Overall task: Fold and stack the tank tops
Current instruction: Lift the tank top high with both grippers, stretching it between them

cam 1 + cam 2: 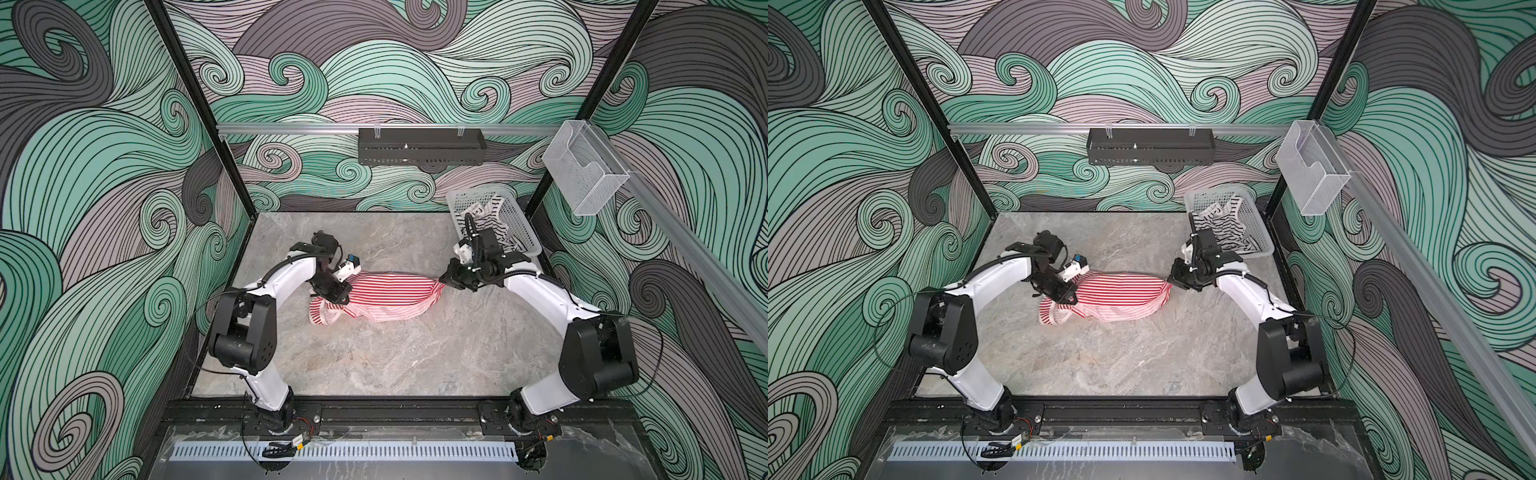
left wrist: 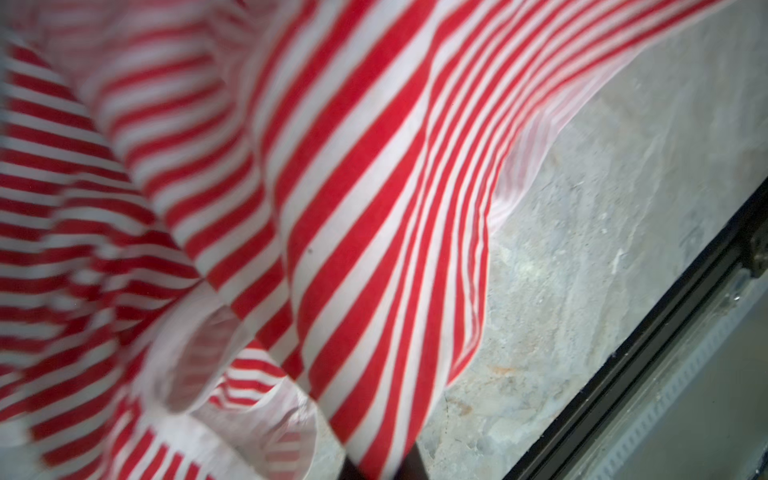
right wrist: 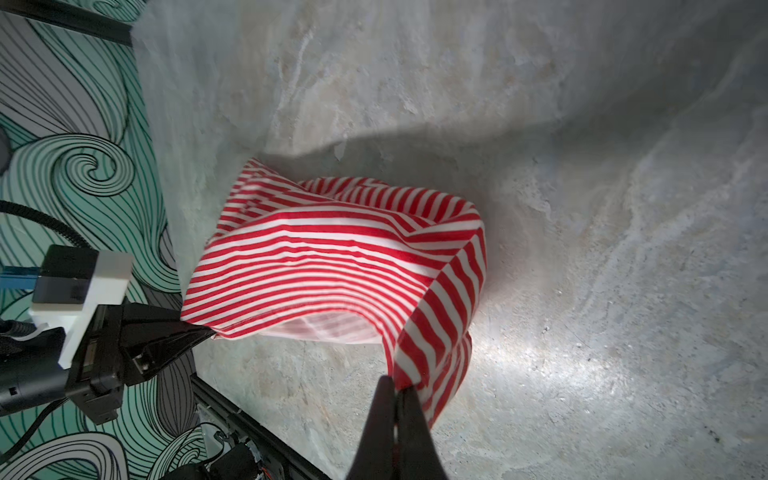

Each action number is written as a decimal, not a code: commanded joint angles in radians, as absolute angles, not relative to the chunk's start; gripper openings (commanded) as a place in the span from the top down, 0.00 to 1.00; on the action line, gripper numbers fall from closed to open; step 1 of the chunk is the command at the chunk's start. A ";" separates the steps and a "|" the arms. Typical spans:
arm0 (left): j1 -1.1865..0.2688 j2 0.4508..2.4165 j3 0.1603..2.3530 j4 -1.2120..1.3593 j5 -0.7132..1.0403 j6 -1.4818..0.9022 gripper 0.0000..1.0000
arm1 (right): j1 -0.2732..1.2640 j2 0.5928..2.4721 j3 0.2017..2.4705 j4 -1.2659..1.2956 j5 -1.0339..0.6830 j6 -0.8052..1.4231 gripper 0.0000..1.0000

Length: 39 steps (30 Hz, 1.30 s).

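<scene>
site: robot test cell | cues: black frame post (image 1: 194, 83), swirl-printed walls (image 1: 83, 166), marble-look tabletop (image 1: 395, 353)

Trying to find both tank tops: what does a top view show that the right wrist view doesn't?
Only a top view: the black-striped tank top in the white basket. Only the right wrist view: a close look at the right gripper shut on a bunched corner. Both: the red-striped tank top stretched from it to the left gripper, and the table.

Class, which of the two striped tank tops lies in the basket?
The black-striped white tank top, inside the white basket; the red-and-white tank top is out over the table.
</scene>
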State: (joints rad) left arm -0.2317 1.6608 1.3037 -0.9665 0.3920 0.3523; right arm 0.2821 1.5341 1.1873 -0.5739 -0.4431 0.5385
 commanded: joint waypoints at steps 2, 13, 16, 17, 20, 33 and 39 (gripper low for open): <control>-0.126 1.568 1.519 -1.173 0.545 0.344 1.00 | 0.284 1.471 1.325 -0.629 -0.463 0.543 1.00; 0.006 1.473 1.935 -1.261 0.639 0.267 1.00 | 0.284 1.409 1.755 -0.791 -0.526 0.500 1.00; 0.022 1.440 2.013 -1.253 0.606 0.248 1.00 | 0.284 1.394 1.865 -0.842 -0.535 0.479 1.00; 0.027 1.432 2.037 -1.251 0.598 0.238 1.00 | 0.284 1.392 1.896 -0.862 -0.537 0.475 1.00; 0.042 1.389 2.080 -1.230 0.579 0.203 1.00 | 0.284 1.380 1.948 -0.907 -0.545 0.469 1.00; 0.053 1.298 2.295 -1.225 0.511 0.120 1.00 | 0.284 1.271 2.156 -1.014 -0.570 0.477 1.00; 0.052 1.343 2.324 -1.155 0.404 0.097 1.00 | 0.268 1.413 2.347 -1.100 -0.519 0.487 1.00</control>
